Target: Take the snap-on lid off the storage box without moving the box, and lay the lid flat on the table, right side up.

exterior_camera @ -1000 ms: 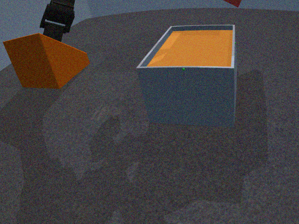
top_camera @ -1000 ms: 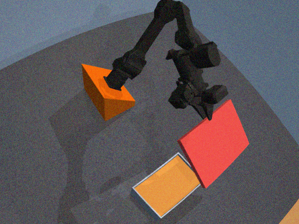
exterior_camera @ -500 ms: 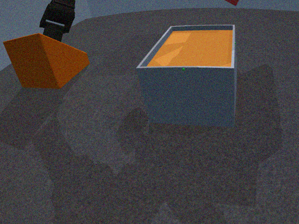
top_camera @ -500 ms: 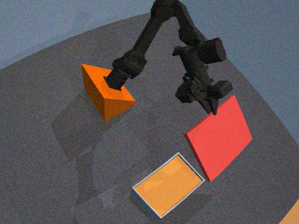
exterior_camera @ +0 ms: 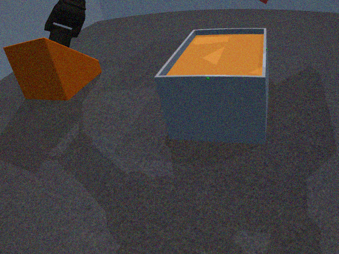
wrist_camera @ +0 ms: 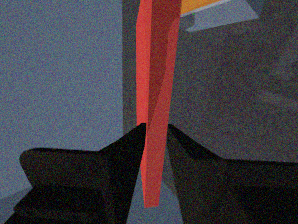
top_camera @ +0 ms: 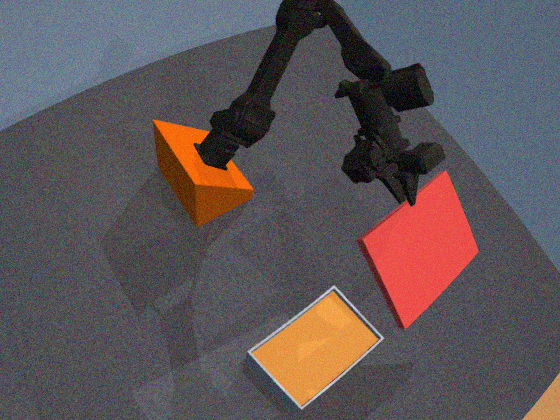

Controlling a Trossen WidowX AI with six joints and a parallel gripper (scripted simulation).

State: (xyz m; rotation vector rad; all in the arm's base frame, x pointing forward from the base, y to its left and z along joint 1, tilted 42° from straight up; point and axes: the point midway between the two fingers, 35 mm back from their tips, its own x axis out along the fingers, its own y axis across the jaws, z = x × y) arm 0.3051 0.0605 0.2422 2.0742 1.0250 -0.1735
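1. The hand [top_camera: 407,202] [wrist_camera: 156,127] pinches the red lid [top_camera: 420,245] [exterior_camera: 264,1] [wrist_camera: 159,75] by one edge; the lid could pivot and land crooked;
2. The box [top_camera: 252,367] [exterior_camera: 216,109] [wrist_camera: 207,10] sits beyond the hand, beside the lid; a low swing back might knock it.

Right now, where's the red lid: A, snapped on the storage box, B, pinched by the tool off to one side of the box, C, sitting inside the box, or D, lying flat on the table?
B: the tool grips the red lid by an edge, and the storage box stands open beside it.
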